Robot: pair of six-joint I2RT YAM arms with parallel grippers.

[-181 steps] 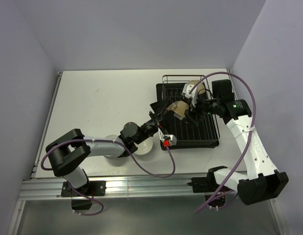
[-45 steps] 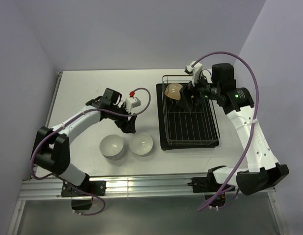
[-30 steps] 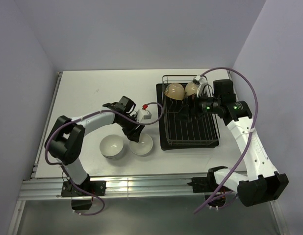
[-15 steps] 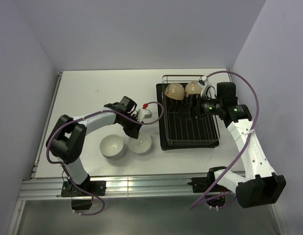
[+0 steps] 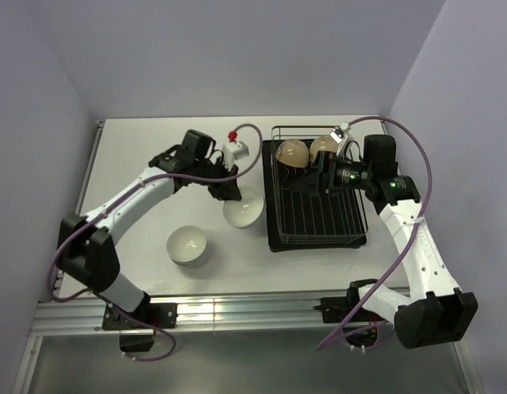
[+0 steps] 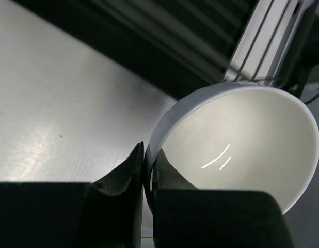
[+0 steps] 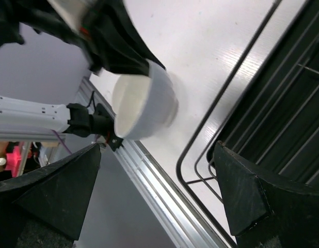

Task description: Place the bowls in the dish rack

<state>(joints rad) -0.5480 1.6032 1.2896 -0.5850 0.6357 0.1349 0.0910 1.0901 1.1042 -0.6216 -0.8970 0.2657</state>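
Observation:
My left gripper [image 5: 230,194] is shut on the rim of a white bowl [image 5: 243,211] and holds it above the table, left of the dish rack [image 5: 317,223]. In the left wrist view the fingers [image 6: 129,173] pinch the bowl's rim [image 6: 237,139]. The same bowl shows in the right wrist view [image 7: 144,103]. A second white bowl [image 5: 188,245] sits on the table. Two tan bowls [image 5: 293,152] [image 5: 323,147] stand on edge at the rack's far end. My right gripper [image 5: 307,185] is open and empty above the rack.
The rack's wire frame [image 7: 237,77] and black tray fill the right of the right wrist view. Walls enclose the table on three sides. The metal rail [image 5: 237,308] runs along the near edge.
My left gripper has lifted the white bowl off the table and carried it up and toward the rack. My right gripper has let go of the second tan bowl and drawn back over the rack.

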